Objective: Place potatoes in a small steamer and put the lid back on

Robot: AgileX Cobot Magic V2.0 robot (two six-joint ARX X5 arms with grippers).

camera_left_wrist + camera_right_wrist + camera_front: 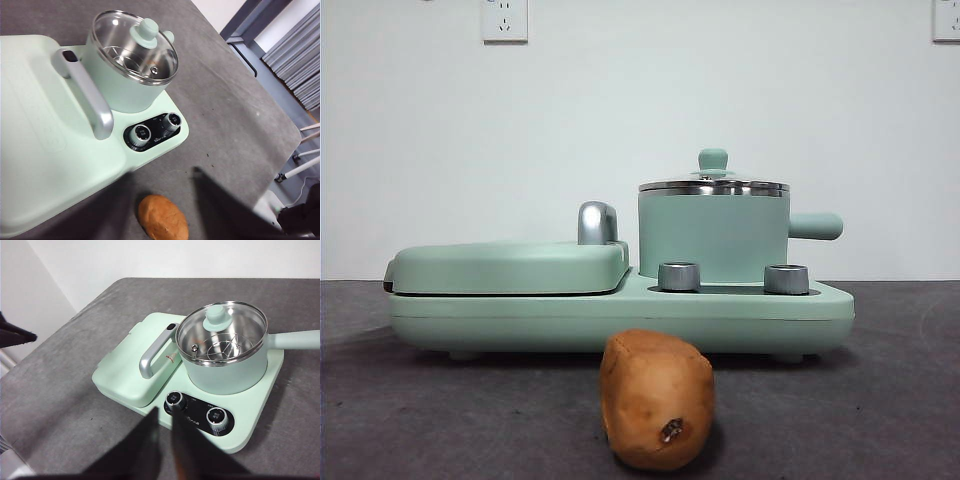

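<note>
The left claw (165, 200) hangs above the bench with its jaws partly open and empty; the potato (163, 218) lies on the bench between them, untouched. The right claw (165, 440) hovers over the front of the mint-green cooker base (250, 432), jaws parted only a little, holding nothing. Beyond it the small steamer (227, 372) stands on the base behind two steel knobs (216, 417), the lid (220, 332) seated on its rim. The flat griddle cover (130, 370) lies beside it. The bench (60, 405) is dark grey; a white wall (640, 120) stands behind.
</note>
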